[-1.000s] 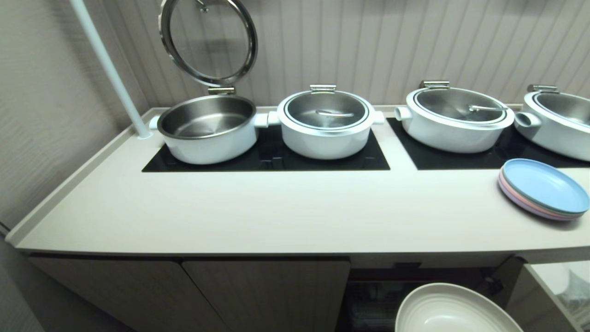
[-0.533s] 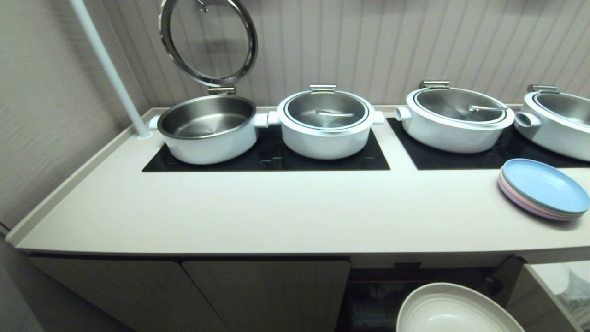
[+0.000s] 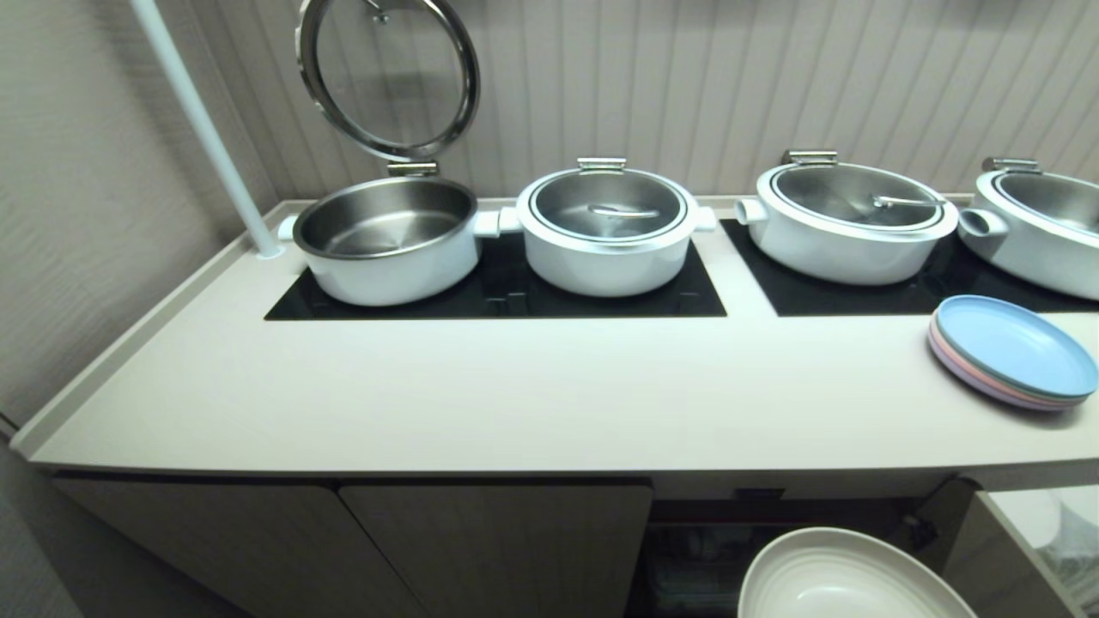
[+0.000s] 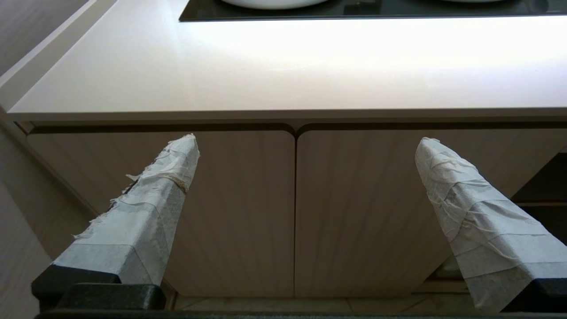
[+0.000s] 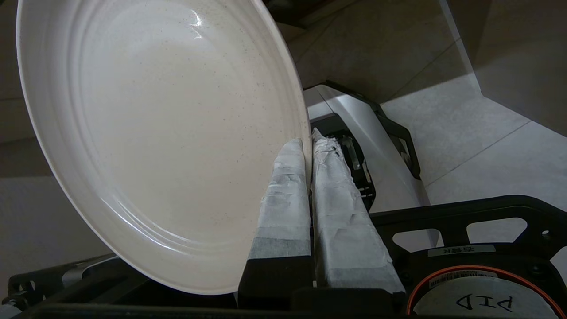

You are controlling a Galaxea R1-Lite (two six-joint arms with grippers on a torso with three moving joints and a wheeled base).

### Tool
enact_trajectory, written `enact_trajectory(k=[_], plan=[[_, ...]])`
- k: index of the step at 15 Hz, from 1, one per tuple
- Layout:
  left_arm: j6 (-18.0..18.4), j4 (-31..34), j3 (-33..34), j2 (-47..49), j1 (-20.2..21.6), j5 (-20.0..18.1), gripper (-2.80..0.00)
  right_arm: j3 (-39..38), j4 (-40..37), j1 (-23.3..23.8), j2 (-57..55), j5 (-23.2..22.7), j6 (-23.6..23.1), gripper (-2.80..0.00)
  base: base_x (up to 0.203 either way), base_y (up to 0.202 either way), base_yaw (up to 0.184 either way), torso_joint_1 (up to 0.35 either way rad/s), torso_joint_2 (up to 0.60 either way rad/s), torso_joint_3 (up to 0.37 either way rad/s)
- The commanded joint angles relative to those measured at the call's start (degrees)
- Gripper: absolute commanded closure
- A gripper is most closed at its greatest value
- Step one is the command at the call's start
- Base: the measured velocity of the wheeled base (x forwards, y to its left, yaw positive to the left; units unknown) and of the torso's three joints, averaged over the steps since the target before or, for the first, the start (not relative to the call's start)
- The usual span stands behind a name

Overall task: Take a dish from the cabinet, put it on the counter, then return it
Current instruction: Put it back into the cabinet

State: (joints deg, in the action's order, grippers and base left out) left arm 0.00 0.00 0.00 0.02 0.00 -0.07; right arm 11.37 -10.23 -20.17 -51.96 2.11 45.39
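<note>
The cream-white dish (image 5: 168, 133) is pinched at its rim by my right gripper (image 5: 308, 141), whose taped fingers are shut on it. In the head view the dish (image 3: 846, 575) hangs below the counter's (image 3: 532, 395) front edge, in front of the open cabinet (image 3: 704, 549). My right arm itself stays out of the head view. My left gripper (image 4: 308, 144) is parked low facing the closed cabinet doors (image 4: 294, 212), its taped fingers wide open and empty.
Several white pots (image 3: 605, 227) stand on black cooktop panels (image 3: 498, 296) at the back, the leftmost with its lid (image 3: 386, 77) raised. Stacked pastel plates (image 3: 1013, 352) lie at the counter's right. A white pole (image 3: 202, 129) rises at the left. An open cabinet door (image 3: 1004, 558) juts out at the lower right.
</note>
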Motion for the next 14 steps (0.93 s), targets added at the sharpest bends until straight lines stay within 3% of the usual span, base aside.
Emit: enact_trajectory(k=[1, 14], plan=[[0.0, 0.0, 0.0, -0.02, 0.0, 0.07, -2.8, 0.01, -0.06, 0.04, -0.45, 0.0, 0.23, 0.0, 0.0, 0.0, 0.0, 0.0, 0.0, 0.0], [0.0, 0.0, 0.0, -0.02, 0.0, 0.05, -2.8, 0.31, 0.03, -0.05, -0.87, 0.0, 0.49, 0.0, 0.0, 0.0, 0.0, 0.0, 0.0, 0.0]])
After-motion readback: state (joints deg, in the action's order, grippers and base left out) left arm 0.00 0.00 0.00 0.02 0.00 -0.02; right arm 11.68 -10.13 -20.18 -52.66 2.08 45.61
